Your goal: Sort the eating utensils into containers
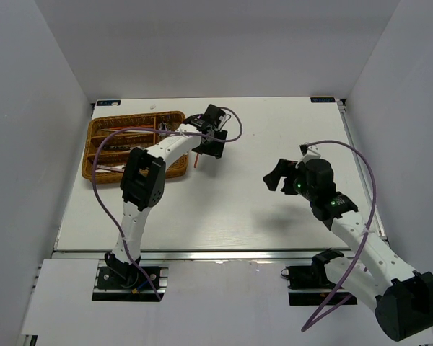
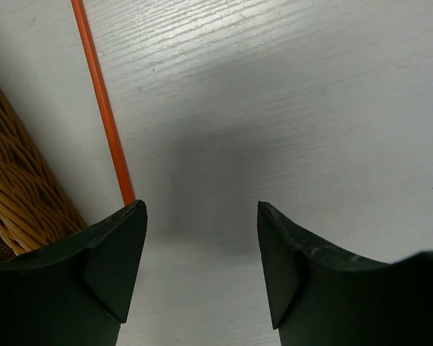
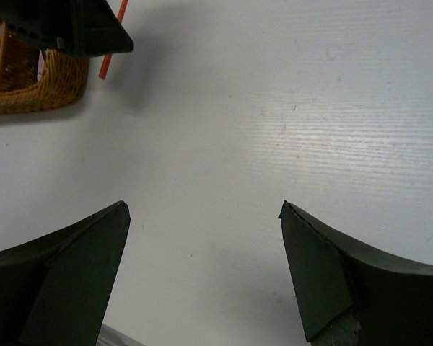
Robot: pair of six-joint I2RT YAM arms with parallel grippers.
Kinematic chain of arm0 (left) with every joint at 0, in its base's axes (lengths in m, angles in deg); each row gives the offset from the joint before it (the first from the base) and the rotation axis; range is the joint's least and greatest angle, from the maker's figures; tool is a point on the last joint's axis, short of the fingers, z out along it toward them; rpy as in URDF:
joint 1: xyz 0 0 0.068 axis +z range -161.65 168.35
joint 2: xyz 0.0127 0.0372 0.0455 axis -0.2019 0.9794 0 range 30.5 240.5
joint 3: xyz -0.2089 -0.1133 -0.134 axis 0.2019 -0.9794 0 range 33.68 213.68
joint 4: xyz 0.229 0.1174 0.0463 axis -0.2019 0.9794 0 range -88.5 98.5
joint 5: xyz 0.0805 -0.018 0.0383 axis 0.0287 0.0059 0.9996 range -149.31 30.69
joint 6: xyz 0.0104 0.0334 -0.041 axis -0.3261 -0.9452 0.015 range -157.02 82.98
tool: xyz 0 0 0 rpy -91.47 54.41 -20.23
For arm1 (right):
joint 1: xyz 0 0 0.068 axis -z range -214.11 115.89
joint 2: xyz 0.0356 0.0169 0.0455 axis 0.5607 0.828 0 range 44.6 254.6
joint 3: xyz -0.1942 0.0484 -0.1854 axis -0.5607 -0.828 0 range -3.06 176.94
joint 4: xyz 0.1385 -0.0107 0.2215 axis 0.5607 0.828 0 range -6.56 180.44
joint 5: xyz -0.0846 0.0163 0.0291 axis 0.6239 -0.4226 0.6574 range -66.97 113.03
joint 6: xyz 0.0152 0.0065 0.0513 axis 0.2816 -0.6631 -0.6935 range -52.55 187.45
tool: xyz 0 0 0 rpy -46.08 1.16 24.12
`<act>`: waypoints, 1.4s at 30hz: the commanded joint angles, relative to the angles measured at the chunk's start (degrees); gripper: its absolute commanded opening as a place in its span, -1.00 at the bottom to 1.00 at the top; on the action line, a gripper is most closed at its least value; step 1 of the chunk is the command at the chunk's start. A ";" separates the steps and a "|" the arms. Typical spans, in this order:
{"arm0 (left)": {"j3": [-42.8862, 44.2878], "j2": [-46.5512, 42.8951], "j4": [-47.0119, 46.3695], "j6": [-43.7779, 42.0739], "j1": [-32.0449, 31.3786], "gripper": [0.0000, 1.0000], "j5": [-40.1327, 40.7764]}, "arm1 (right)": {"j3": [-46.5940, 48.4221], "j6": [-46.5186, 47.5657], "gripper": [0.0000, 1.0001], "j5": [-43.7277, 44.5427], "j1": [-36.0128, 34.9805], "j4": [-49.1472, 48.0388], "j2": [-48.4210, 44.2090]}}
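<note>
The brown wicker tray [image 1: 105, 128] stands at the table's far left, with several silver and red-orange utensils [image 1: 119, 148] in its long compartments. My left gripper [image 1: 208, 149] hovers low just right of the tray, open and empty. One red-orange chopstick [image 1: 195, 161] lies on the table beside it. In the left wrist view the chopstick [image 2: 105, 108] runs just outside the left fingertip [image 2: 123, 238], not between the jaws, with the tray's wall [image 2: 22, 187] to its left. My right gripper [image 1: 278, 176] is open and empty over bare table at centre right.
The white table [image 1: 238, 216] is walled by grey panels on three sides. In the right wrist view the tray's corner [image 3: 36, 90], the chopstick's tip [image 3: 112, 52] and the left gripper [image 3: 72, 25] show at top left.
</note>
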 commanded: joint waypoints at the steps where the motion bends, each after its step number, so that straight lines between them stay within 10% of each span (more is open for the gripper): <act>1: 0.06 -4.90 1.10 -2.71 -0.49 0.44 0.47 | -1.58 1.74 0.79 -4.17 0.11 -1.59 0.28; 20: 14.29 8.55 4.27 -1.22 3.90 0.35 2.23 | -2.64 2.70 0.79 -7.60 0.11 -4.15 2.30; 34: 6.84 8.47 3.57 1.94 5.40 0.25 1.62 | -3.52 2.27 0.79 -8.83 0.20 -5.90 2.75; 42: -4.23 4.26 -1.18 6.33 5.13 -0.14 -4.97 | -3.78 1.83 0.79 -9.80 0.11 -6.43 1.95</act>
